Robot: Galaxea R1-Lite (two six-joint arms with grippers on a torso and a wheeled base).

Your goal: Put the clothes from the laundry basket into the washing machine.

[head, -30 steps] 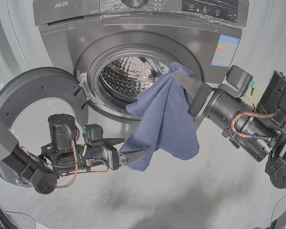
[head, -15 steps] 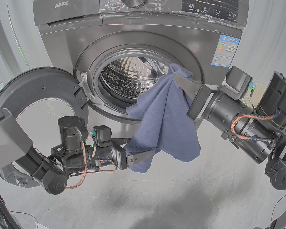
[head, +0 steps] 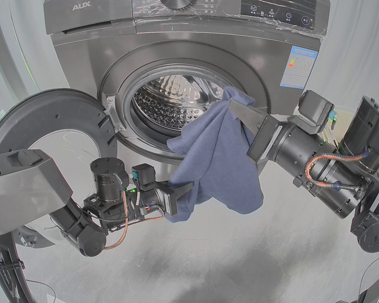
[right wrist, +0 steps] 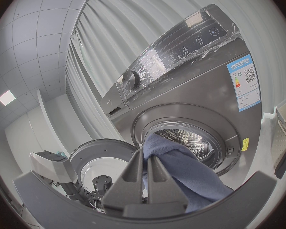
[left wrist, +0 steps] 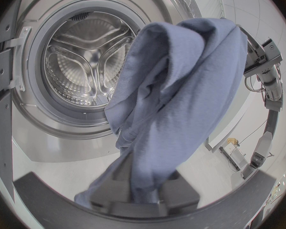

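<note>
Since the round door [head: 46,114] of the washing machine [head: 92,59] stands swung wide open on the left, nothing blocks that side of the opening. Just right of the door and below the lower rim, the left gripper [head: 186,190] is pushed into the bottom edge of the blue garment [head: 223,148]. In the left wrist view its fingers [left wrist: 112,188] are nearly shut and still closing with the hem between them, so it is gripping the cloth.

The garment hangs in front of the machine's mouth. Its upper folds lie across the right part of the opening and its tail droops below the rim toward the floor, none of it yet resting in the steel drum [head: 172,93]. Farther right, the right gripper [head: 233,104] has its fingers pressed together on the top of the cloth, just at the right edge of the opening.

The main risk, as I judge it, is that the long tail stays outside. If the top is carried inward before the left fingers hold the hem firmly, the cloth could slide off them and drape over the lower rim or drop to the floor. A release made too near the opening's edge could leave fabric caught on the door seal. The right fingers sit close to the metal rim, so a push straight in may knock against it
</note>
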